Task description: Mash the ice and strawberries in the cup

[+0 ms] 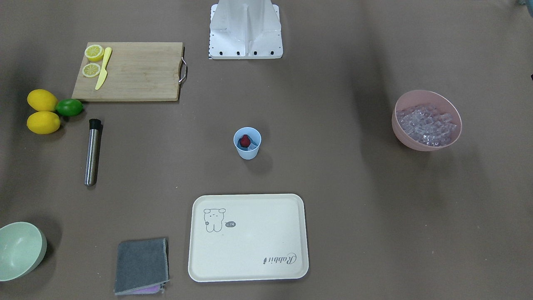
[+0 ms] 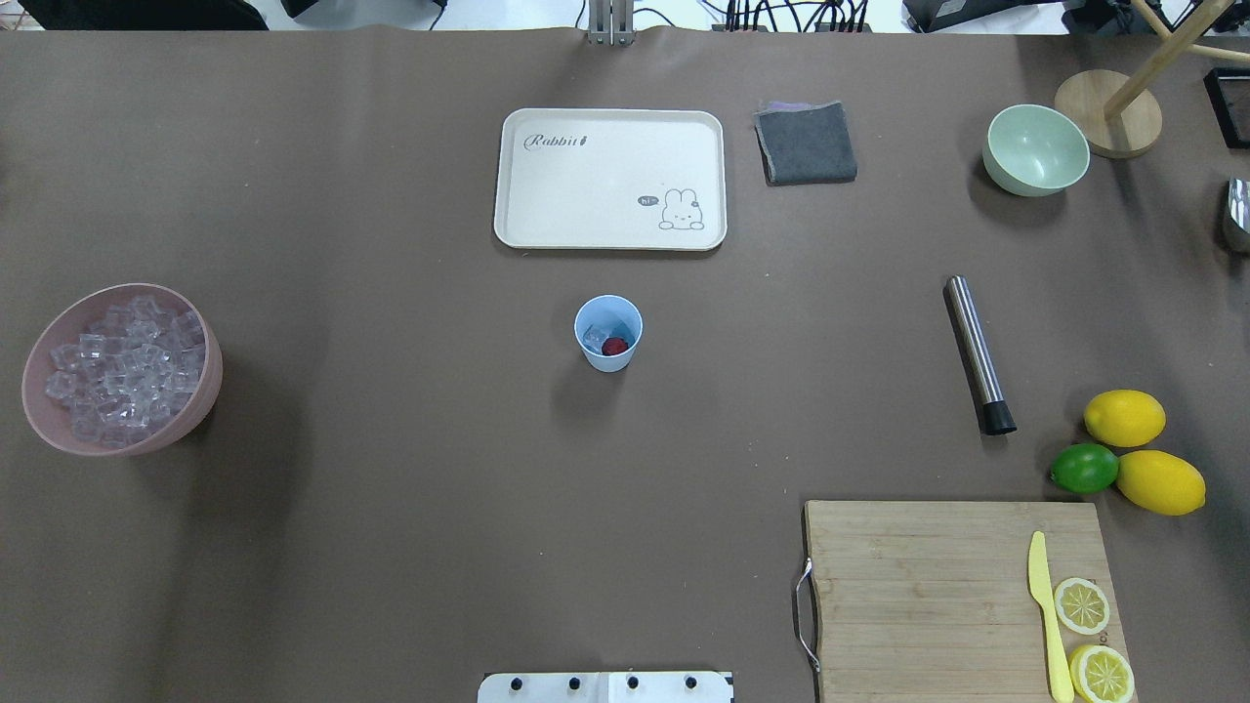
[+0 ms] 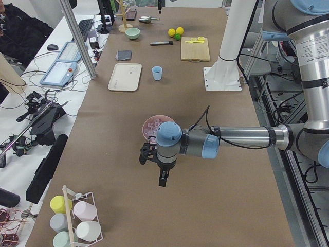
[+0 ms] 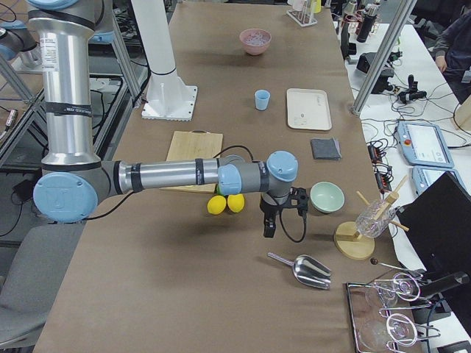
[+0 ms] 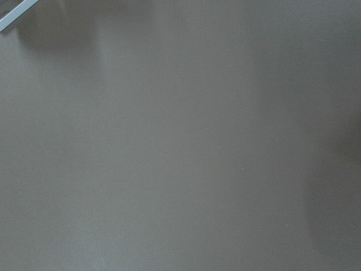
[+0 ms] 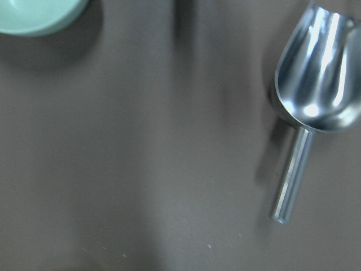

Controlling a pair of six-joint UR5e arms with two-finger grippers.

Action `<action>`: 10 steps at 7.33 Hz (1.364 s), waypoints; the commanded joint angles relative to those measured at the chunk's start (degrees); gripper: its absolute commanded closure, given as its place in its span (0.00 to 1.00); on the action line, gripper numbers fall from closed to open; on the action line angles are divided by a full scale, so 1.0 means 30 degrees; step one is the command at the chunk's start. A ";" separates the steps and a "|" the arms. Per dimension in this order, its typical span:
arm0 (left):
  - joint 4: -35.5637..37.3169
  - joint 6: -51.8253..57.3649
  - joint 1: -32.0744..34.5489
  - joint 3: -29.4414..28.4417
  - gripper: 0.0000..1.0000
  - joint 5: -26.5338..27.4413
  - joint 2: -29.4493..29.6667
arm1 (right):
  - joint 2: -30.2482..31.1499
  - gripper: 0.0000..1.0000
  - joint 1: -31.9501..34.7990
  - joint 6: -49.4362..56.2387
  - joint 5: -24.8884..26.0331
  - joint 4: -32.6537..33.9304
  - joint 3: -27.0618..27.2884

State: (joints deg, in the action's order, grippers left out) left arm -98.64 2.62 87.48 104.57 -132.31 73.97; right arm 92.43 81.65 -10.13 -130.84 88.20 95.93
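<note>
A: Muddler [image 2: 979, 353] lies where?
B: Right of the cup [image 2: 607, 334], long axis near-to-far; right pincer [image 4: 268, 229] is nearer. Its opening, and the left pincer [image 3: 162, 180]'s, I cannot tell.
A: Cup?
B: Middle of the desk [image 2: 391, 439], strawberry [image 2: 614, 346] and ice [image 2: 594, 337] inside.

**Left arm** [image 3: 241, 138] and **right arm** [image 4: 162, 175]: both are built of round silver-grey metal tubes joined by grey cylindrical joint housings. Each housing is closed with a pale blue round cap, and narrow black bands ring the tube ends. The thick tube nearest the camera carries a white label [image 3: 314, 49] of small dark print, too fine to read. A thin black cable [image 3: 207, 114] runs in a loop along the forearm to the wrist.

**Left gripper** [image 3: 161, 179] and **right gripper** [image 4: 267, 226]: black, with slim fingers under a boxy black wrist block.

**Pedestal** [image 1: 245, 16]: a white column flaring into a flat white base plate [image 1: 245, 49], with four black screws [image 1: 237, 53] along its front edge.
</note>
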 commanded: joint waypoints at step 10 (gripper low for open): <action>-0.0079 -0.2924 -0.0157 0.0124 0.01 -0.0163 0.0627 | 0.5021 0.00 0.3075 0.2821 -0.0305 -0.0221 0.1921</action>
State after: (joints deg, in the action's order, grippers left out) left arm -98.87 -6.20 87.01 104.92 -132.80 75.92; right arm 107.49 90.82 -1.52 -131.82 87.58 101.91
